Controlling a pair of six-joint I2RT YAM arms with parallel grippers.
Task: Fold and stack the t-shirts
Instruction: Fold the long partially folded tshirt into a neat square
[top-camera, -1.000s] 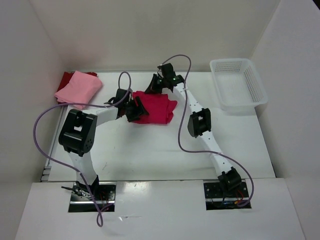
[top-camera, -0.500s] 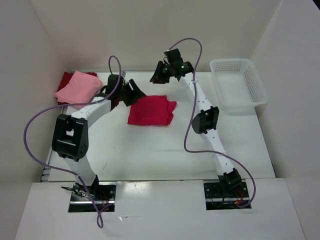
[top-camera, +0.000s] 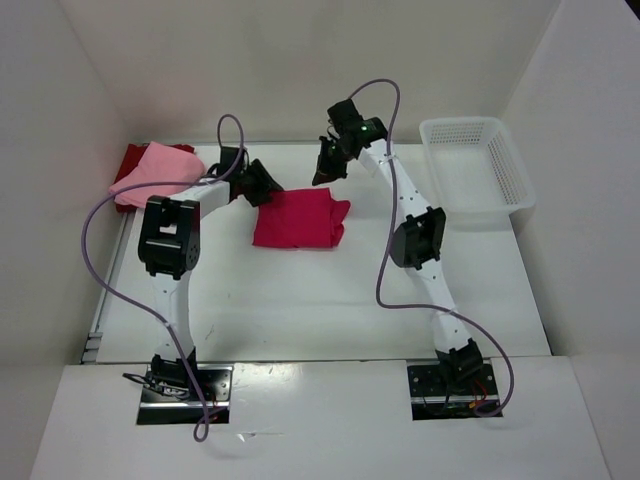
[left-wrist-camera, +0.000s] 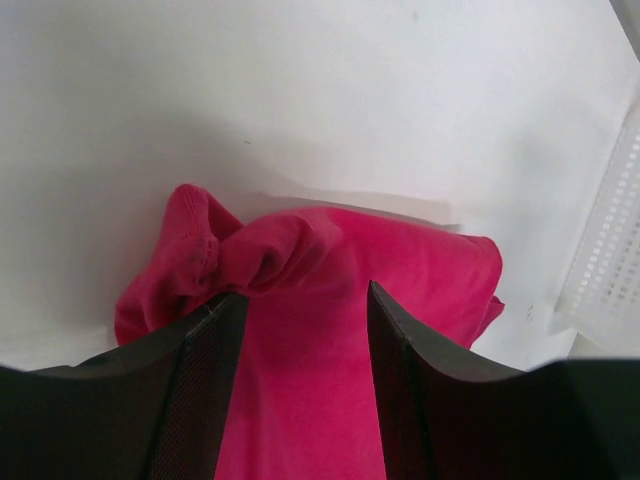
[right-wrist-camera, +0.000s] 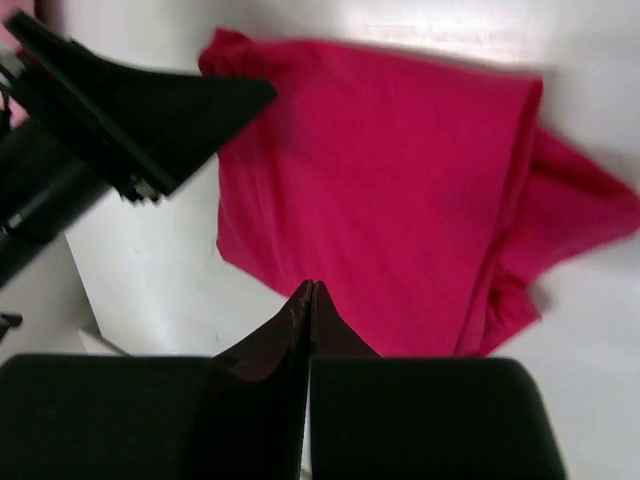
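Soft magenta shirt (top-camera: 293, 220) lies folded roughly square, one corner bunched

The left tool (left-wrist-camera: 305, 295), jaws apart, hangs over the bunched magenta shirt (left-wrist-camera: 420, 280).

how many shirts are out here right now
3. The magenta shirt lies in the centre; the light pink shirt sits at the far left, on top of the dark red shirt, mostly covering it.

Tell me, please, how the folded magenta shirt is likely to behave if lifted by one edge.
The magenta shirt would probably droop and unfold, being soft cloth that is bunched at one corner. Pushed, it likely wrinkles rather than slides as one piece.
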